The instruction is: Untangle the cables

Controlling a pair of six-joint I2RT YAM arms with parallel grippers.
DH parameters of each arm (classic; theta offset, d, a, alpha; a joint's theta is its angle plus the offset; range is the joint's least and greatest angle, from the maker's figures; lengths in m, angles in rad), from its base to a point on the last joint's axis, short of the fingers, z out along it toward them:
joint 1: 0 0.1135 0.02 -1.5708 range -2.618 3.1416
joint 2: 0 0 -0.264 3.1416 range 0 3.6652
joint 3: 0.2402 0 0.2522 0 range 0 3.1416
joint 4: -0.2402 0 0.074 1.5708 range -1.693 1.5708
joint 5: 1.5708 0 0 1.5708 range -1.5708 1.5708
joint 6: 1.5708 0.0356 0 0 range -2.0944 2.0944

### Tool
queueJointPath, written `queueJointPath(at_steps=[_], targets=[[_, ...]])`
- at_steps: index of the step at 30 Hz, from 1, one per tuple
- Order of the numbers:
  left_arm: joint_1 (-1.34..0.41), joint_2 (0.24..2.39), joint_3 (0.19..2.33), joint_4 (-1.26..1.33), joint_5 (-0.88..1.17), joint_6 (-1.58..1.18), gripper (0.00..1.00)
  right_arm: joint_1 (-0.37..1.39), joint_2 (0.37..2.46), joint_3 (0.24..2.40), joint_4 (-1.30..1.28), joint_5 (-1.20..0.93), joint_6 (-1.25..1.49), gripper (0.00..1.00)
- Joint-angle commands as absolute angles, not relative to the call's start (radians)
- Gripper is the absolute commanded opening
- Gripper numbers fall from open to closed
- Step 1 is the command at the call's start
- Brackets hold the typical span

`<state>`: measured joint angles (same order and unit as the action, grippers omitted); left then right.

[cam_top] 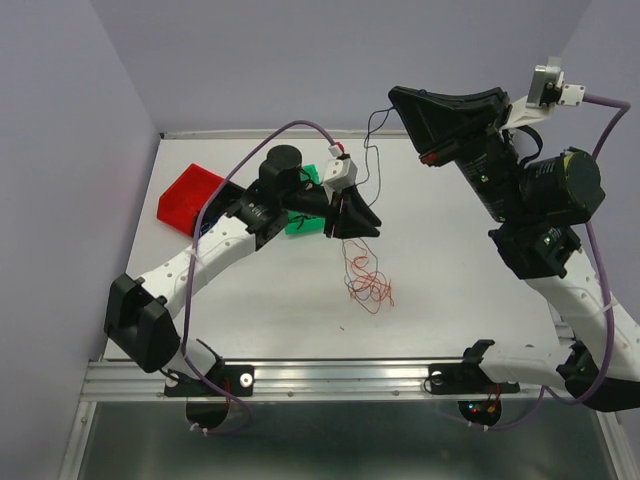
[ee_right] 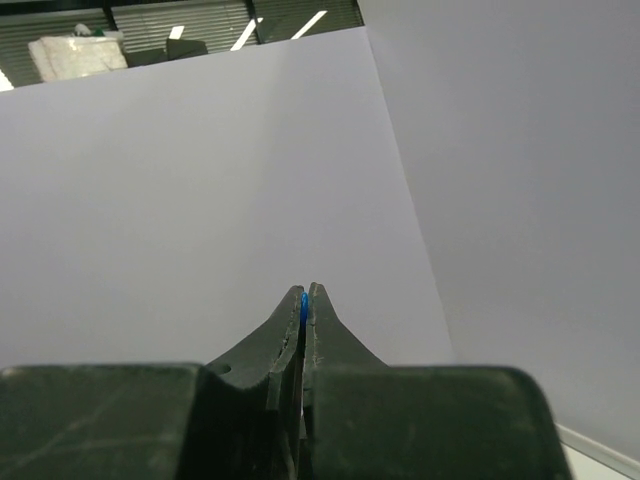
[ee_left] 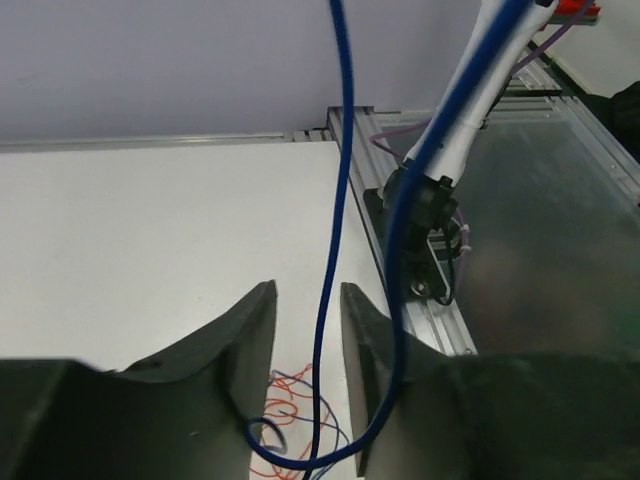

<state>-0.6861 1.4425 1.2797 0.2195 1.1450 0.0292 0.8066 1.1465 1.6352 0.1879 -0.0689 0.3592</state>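
Your right jaws, near the upper right of the top view, are clenched on a thin blue flexible cable point(ee_right: 302, 302). The cable hangs down through the gap of your left jaws, which stand apart around it without pinching it. Below them, a loose tangle of thin red cable point(cam_top: 368, 285) lies mid-frame on the white table point(cam_top: 450, 270).
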Motion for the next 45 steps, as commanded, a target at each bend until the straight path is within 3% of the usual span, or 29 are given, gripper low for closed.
queueJointPath(at_steps=[1, 4, 7, 12, 17, 21, 29, 34, 39, 45], targets=[[-0.687, 1.397, 1.244, 0.336, 1.158, 0.021, 0.32, 0.813, 1.112, 1.615, 0.244, -0.005, 0.308, 0.01], [-0.684, 1.381, 1.200, 0.337, 1.167, 0.028, 0.11, 0.811, 1.095, 1.592, 0.242, 0.093, 0.275, 0.01], [-0.675, 1.345, 1.160, 0.333, 1.173, 0.041, 0.02, 0.813, 1.085, 1.575, 0.242, 0.176, 0.232, 0.01], [-0.657, 1.290, 1.108, 0.318, 1.192, 0.054, 0.00, 0.813, 1.080, 1.540, 0.242, 0.333, 0.169, 0.01], [-0.618, 1.235, 1.071, 0.308, 1.241, 0.054, 0.00, 0.813, 1.106, 1.477, 0.227, 0.685, 0.075, 0.01], [-0.603, 1.209, 1.060, 0.310, 1.319, 0.048, 0.00, 0.798, 1.161, 1.430, 0.227, 0.788, 0.019, 0.01], [-0.574, 1.089, 1.077, 0.316, 1.419, 0.009, 0.00, 0.643, 1.302, 1.336, 0.020, 0.542, 0.241, 0.01], [-0.551, 1.019, 1.123, 0.387, 1.326, -0.101, 0.00, 0.578, 1.334, 1.198, 0.032, 0.329, 0.363, 0.01], [-0.479, 1.038, 1.253, 0.402, 1.183, -0.184, 0.00, 0.571, 1.339, 1.030, 0.175, 0.082, 0.452, 0.01], [-0.361, 1.153, 1.370, 0.452, 1.019, -0.314, 0.00, 0.574, 1.325, 0.856, 0.472, -0.423, 0.558, 0.01]])
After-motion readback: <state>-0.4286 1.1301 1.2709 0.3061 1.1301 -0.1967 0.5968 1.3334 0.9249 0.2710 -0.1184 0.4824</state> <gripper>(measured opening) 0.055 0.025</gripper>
